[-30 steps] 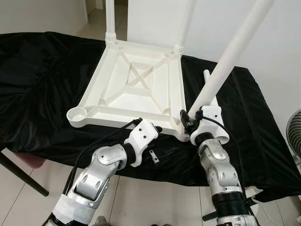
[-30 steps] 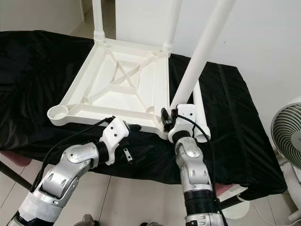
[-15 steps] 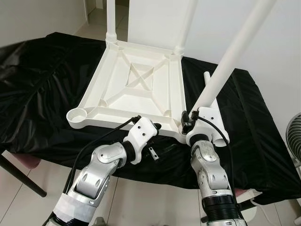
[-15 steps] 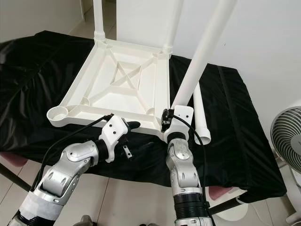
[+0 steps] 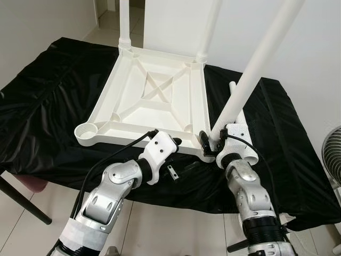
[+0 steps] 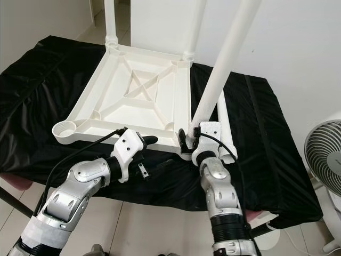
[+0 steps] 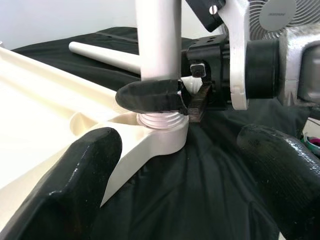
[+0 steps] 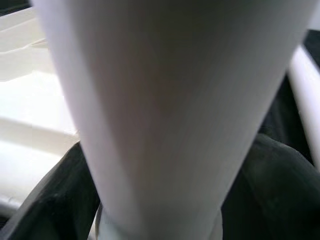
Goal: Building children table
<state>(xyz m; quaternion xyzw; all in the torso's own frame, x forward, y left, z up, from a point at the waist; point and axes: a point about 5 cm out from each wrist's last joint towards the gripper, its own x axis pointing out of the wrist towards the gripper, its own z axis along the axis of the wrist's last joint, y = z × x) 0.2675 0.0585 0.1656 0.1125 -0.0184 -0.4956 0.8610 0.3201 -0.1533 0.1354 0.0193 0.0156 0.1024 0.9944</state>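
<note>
While my right end effector (image 5: 212, 142) stays clamped on the third leg (image 5: 250, 74) just above its threaded foot, that foot sits in the near right corner socket (image 7: 165, 131) of the upturned white tabletop (image 5: 154, 98). My left end effector (image 5: 171, 145) hangs open at the near edge. I judge two far legs (image 5: 124, 21) fitted, this one being seated, a fourth leg (image 6: 225, 128) loose on the black-draped worktop (image 5: 48, 101), and the near left socket (image 5: 87, 129) unfilled. I can read no writing or brand.

1 white tabletop (image 5: 154, 101), 4 legs (image 5: 259, 58): 3 upright, 1 lying; 1 fan (image 6: 325, 154).
</note>
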